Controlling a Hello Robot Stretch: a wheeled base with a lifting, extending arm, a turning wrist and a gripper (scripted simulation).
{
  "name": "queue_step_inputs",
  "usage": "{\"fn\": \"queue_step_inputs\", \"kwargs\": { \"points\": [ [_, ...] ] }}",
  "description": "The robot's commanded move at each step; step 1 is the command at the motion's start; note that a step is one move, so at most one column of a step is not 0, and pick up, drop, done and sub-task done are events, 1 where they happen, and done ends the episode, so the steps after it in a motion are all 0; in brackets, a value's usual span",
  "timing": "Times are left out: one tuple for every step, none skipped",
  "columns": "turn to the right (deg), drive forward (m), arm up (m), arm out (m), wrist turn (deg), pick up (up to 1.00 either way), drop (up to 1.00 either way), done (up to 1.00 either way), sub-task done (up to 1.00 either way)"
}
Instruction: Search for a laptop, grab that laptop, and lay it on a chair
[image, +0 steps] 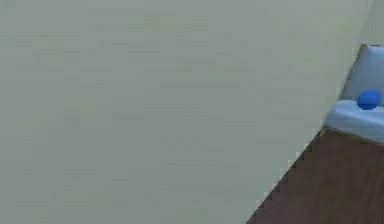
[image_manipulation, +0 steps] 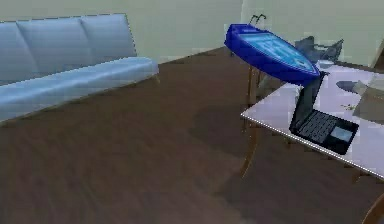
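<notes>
the fingers: i cannot tell how they are set. the laptop (image_manipulation: 320, 122) is sitting open on the table (image_manipulation: 275, 108), near its edge. the wall (image: 150, 100) is standing close ahead, so driving forward is risking a bump, and a rough reach is risking knocking the laptop off.

ahead: wall (image: 150, 100) close | side: floor (image_manipulation: 150, 150) free between sofa (image_manipulation: 70, 70) and table (image_manipulation: 270, 113)
</notes>
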Motion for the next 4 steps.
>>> {"fn": "queue_step_inputs", "kwargs": {
  "points": [
    [45.0, 0.0, 0.0, 0.0, 0.0, 0.0, 0.0, 0.0, 0.0],
    [45.0, 0.0, 0.0, 0.0, 0.0, 0.0, 0.0, 0.0, 0.0],
    [30.0, 0.0, 0.0, 0.0, 0.0, 0.0, 0.0, 0.0, 0.0],
    [0.0, 0.1, 0.0, 0.0, 0.0, 0.0, 0.0, 0.0, 0.0]
  ]
}}
